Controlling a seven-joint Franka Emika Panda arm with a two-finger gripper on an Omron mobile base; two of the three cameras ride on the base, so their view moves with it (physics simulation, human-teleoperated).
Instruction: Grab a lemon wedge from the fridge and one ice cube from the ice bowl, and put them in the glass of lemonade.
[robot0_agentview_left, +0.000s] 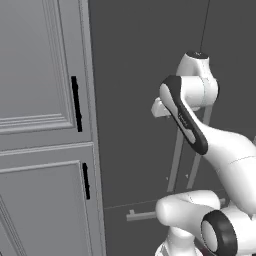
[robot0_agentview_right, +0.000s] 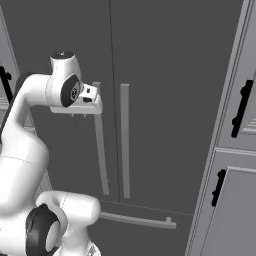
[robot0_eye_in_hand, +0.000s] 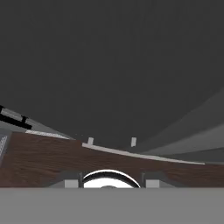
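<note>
The fridge (robot0_agentview_right: 165, 75) stands tall, dark grey and smooth-fronted, its doors shut; two long grey bar handles (robot0_agentview_right: 124, 140) run upright beside the centre seam, a third lies across lower down.

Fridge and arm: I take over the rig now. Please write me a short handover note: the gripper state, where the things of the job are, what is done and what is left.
Gripper: open, holding nothing. It points down, close in front of the top of the left door handle. I cannot tell whether it touches the handle.
Fridge: both doors are shut, and the robot stands right in front of it.
Done: the approach to the fridge, nothing more.
Left: probably grip the handle and pull the door open, take the lemon wedge, fetch one ice cube from the ice bowl, and put both in the glass of lemonade.
</note>
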